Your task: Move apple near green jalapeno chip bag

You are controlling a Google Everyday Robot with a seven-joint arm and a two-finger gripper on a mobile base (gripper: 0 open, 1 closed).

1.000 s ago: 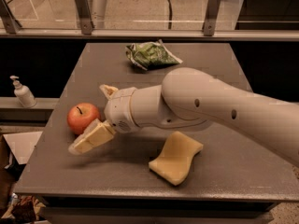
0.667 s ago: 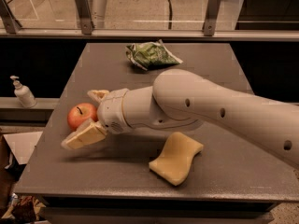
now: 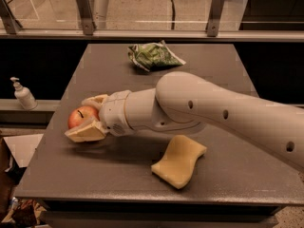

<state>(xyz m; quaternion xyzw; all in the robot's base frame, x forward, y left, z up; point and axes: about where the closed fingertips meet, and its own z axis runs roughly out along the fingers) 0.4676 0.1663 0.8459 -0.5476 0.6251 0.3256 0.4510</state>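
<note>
At the far left a pump bottle [image 3: 21, 95] stands on a low ledge beside the table [image 3: 52, 175], clear of everything else. Next comes the apple [image 3: 79, 115], resting on the tabletop close to the left edge, and the gripper [image 3: 80, 119] is right on it: one finger [image 3: 95, 100] sits behind the fruit, the other in front, both still closing in, so I judge the pincer not yet clenched on the apple. Further along, at the back of the table, the green jalapeno chip bag [image 3: 153, 56] lies crumpled, well apart from the apple. A wavy yellow sponge [image 3: 179, 160] lies toward the front, and the thick white arm [image 3: 218, 113] reaches in from the right above it. So the grasp looks nearly made, but the lift and the carry to the bag are all left to do. Compared with a second ago, the gripper has slid leftward from just beside the apple to straddle it, and its fingers have drawn in; apple, bag and sponge sit where they were.
</note>
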